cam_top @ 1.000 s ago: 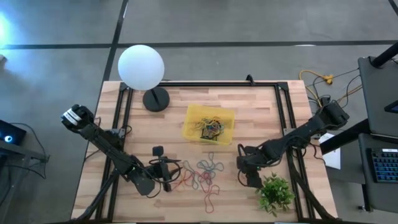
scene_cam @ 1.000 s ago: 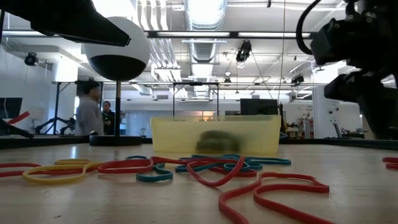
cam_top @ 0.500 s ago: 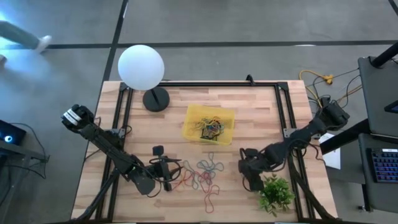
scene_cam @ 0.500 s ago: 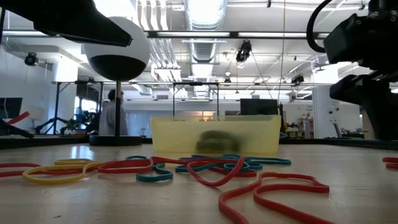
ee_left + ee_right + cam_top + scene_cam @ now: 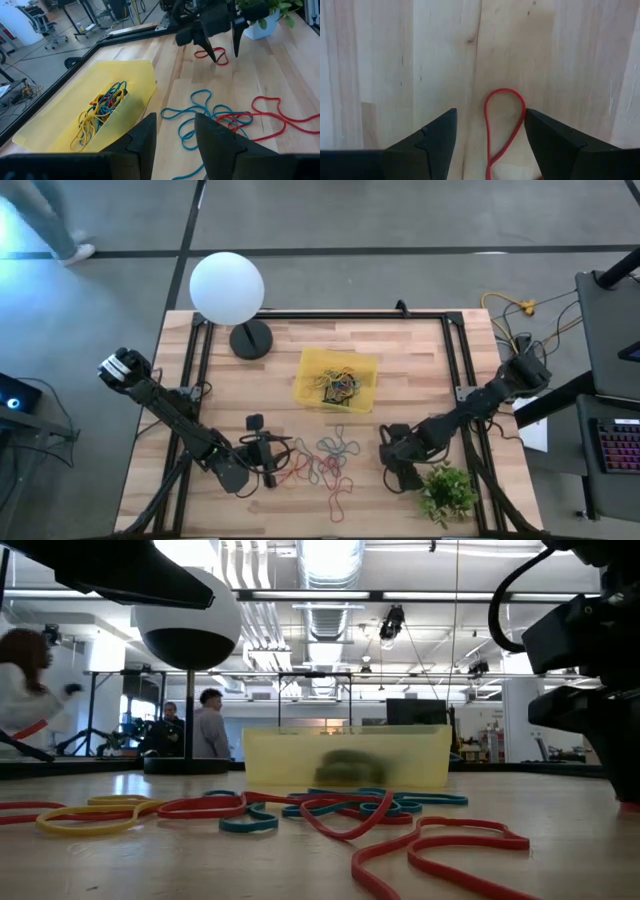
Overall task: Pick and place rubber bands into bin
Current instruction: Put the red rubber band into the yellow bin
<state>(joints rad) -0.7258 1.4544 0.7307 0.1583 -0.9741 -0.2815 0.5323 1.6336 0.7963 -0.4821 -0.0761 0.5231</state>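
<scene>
My right gripper (image 5: 490,137), spread and empty, straddles a red rubber band (image 5: 504,117) beside the plant (image 5: 443,490); next I lower and pinch.

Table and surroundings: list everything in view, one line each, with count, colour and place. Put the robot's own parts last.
bin: one, translucent yellow, middle of the table, holding a tangle of mixed-colour bands.
loose rubber bands: many, red, blue, yellow and green, on the wood in front of the bin.
single red band: one, red, flat on the wood between the right gripper's fingers.
globe lamp: one, white on a black base, far left corner of the table.
plant: one, green, near right part of the table.
people: at least three, in the room behind the table.
left gripper: one, dark, open, by the loose bands.
right gripper: one, dark, open, over the single red band beside the plant.
</scene>
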